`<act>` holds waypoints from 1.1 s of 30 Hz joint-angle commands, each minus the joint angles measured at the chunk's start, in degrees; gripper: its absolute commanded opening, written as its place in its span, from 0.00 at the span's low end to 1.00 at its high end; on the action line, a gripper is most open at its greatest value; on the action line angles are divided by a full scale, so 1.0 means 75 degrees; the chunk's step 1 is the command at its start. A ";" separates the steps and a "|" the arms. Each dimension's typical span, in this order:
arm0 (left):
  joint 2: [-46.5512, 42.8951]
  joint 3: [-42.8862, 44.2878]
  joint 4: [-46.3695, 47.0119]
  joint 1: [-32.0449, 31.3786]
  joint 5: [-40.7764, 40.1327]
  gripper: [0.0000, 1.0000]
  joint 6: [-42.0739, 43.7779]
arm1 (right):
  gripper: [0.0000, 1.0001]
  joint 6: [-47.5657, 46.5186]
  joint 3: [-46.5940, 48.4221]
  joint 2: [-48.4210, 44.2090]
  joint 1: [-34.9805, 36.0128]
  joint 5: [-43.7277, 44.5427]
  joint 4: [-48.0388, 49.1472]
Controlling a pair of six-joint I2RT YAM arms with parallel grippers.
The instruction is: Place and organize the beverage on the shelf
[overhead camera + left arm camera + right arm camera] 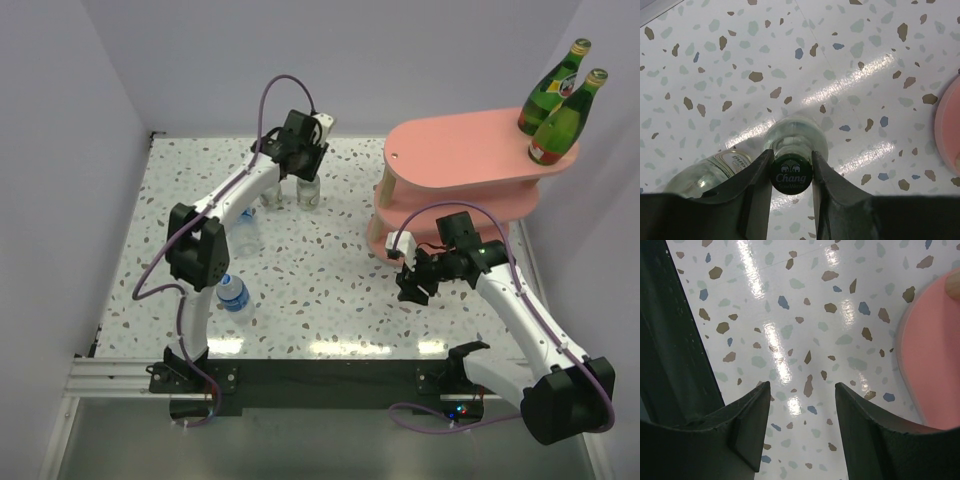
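Two dark green bottles with gold caps (553, 88) (566, 122) stand on the right end of the pink shelf's top board (450, 155). At the back of the table my left gripper (300, 150) (792, 156) is shut on the green "Chang" cap of an upright clear bottle (309, 193) (791, 176). A second clear bottle (272, 193) (715, 172) stands just left of it. One blue-labelled plastic bottle and one clear plastic bottle are beside the left arm. My right gripper (412, 284) (801, 386) hangs open over bare table near the shelf's foot (935, 350), holding nothing.
White walls close in the table on the left, back and right. The shelf stands at the back right, with its lower boards partly hidden behind the right arm. The left arm's cable loops above the clear bottles.
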 commanded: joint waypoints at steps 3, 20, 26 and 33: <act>-0.0902 -0.0208 -0.0080 -0.0022 0.0294 0.00 -0.0275 | 0.58 -0.0108 0.0085 0.0052 0.0056 -0.0064 -0.0050; -0.4137 -0.3676 0.0295 -0.0034 0.1970 0.00 -0.1867 | 0.66 -0.0554 0.0905 0.0931 0.1788 0.0123 -0.0144; -0.4840 -0.4391 0.0494 -0.0022 0.2473 0.00 -0.2558 | 0.75 -0.0133 0.1467 0.1505 0.2913 0.0626 0.0382; -0.5519 -0.5340 0.1033 -0.0022 0.2954 0.00 -0.3391 | 0.99 0.1283 0.1925 0.2090 0.3958 0.1271 0.1716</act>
